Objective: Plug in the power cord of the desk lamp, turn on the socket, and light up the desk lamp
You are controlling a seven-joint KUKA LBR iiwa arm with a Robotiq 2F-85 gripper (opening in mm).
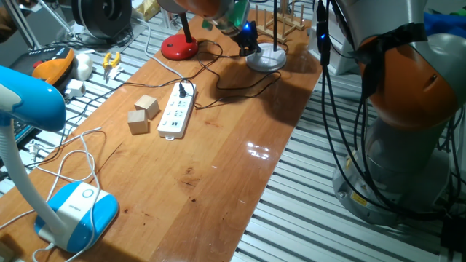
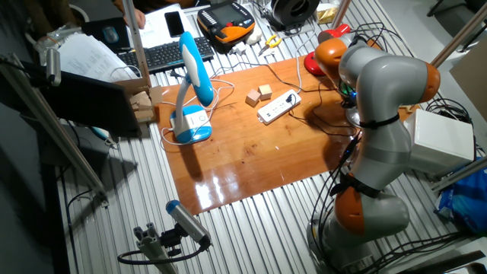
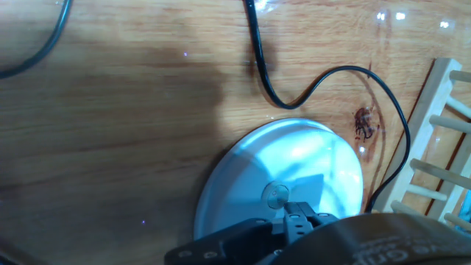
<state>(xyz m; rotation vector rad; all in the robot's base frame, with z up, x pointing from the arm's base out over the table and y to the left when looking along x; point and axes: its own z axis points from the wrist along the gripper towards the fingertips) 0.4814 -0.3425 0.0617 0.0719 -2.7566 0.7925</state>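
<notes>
The desk lamp's round silver base (image 1: 266,60) stands at the far right of the wooden table. My gripper (image 1: 248,45) comes down onto it with its fingers together. In the hand view the fingertips (image 3: 298,215) rest right beside the small round button (image 3: 277,195) at the middle of the base (image 3: 250,177). The black power cord (image 1: 240,86) runs from the base across the table, and its plug (image 1: 182,91) sits in the far end of the white socket (image 1: 177,113). The socket (image 2: 278,106) also shows in the other fixed view. The lamp's head is out of view.
Two tan wooden blocks (image 1: 143,113) lie left of the socket. A red lamp base (image 1: 178,49) stands at the far edge, a blue and white lamp (image 1: 76,211) at the near left. A wooden rack (image 3: 441,140) is close to the silver base.
</notes>
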